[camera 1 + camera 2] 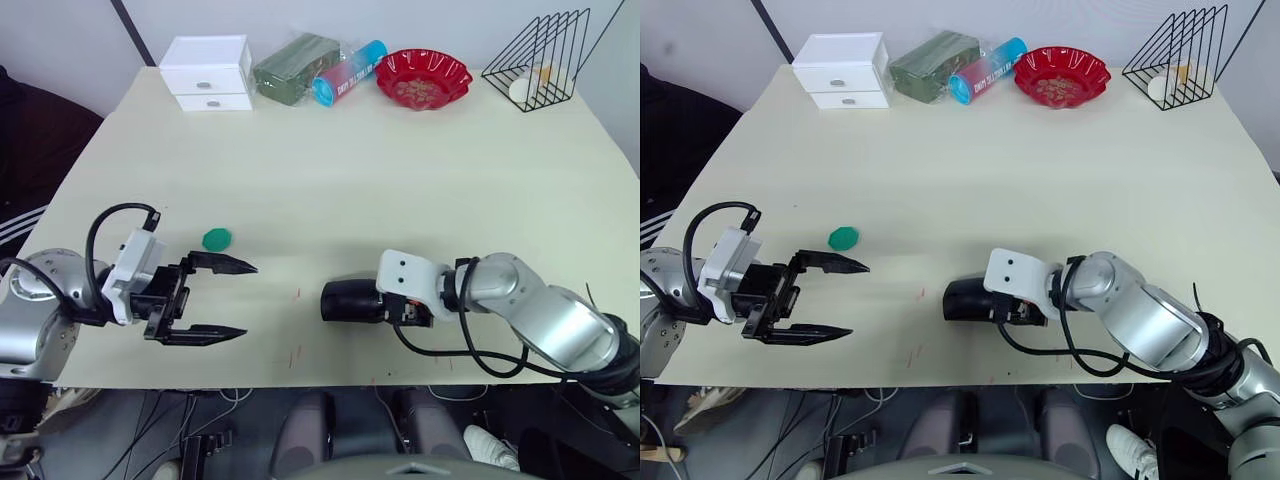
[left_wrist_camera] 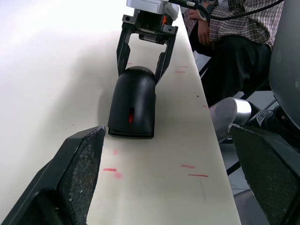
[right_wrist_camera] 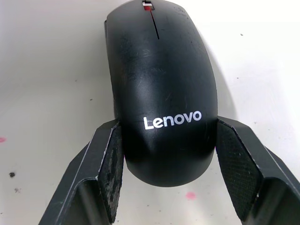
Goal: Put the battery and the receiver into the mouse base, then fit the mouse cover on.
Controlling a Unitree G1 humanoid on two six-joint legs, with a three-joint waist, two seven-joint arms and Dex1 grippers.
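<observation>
The black mouse cover (image 3: 159,84) with white lettering lies over the mouse base near the table's front edge, so the mouse (image 1: 350,298) looks whole, with a red wheel at its nose. The base is almost fully covered. The battery and the receiver are hidden. My right gripper (image 1: 374,301) straddles the mouse's rear, and both pads (image 3: 112,159) press against its sides. My left gripper (image 1: 250,300) hovers open to the left of the mouse, pointing at its nose, with nothing between its fingers.
A small green object (image 1: 217,239) lies just beyond my left gripper. Along the far edge stand a white drawer box (image 1: 207,72), a green packet (image 1: 293,66), a blue tube (image 1: 348,72), a red bowl (image 1: 423,78) and a wire rack (image 1: 540,60). A person (image 2: 234,42) sits beside the table.
</observation>
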